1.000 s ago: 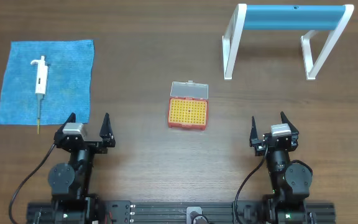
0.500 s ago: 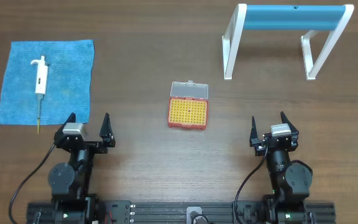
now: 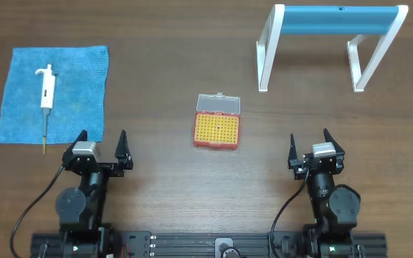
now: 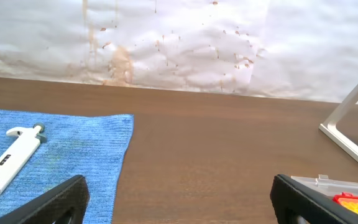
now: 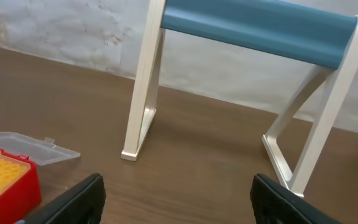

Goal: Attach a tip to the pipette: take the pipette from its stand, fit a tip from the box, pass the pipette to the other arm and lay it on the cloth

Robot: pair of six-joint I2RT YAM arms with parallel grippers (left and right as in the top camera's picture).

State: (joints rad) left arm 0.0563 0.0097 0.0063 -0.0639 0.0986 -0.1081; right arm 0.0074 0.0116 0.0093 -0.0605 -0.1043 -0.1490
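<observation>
The white pipette (image 3: pixel 46 87) with a yellow tip lies on the blue cloth (image 3: pixel 77 93) at the far left; its tip pokes over the cloth's near edge. In the left wrist view the pipette (image 4: pixel 8 163) rests on the cloth (image 4: pixel 86 149). The red tip box (image 3: pixel 217 130), lid open, sits at the table's middle and shows as the tip box (image 5: pixel 5 177) in the right wrist view. The white stand with a blue bar (image 3: pixel 335 21) is at the back right. My left gripper (image 3: pixel 102 143) and right gripper (image 3: pixel 308 145) both stand open near their bases, holding nothing.
The stand's white legs (image 5: pixel 143 93) rise from the brown table beyond the right gripper. A pale stained wall (image 4: pixel 179 43) closes off the table's far side. Bare wood lies between the cloth, box and stand.
</observation>
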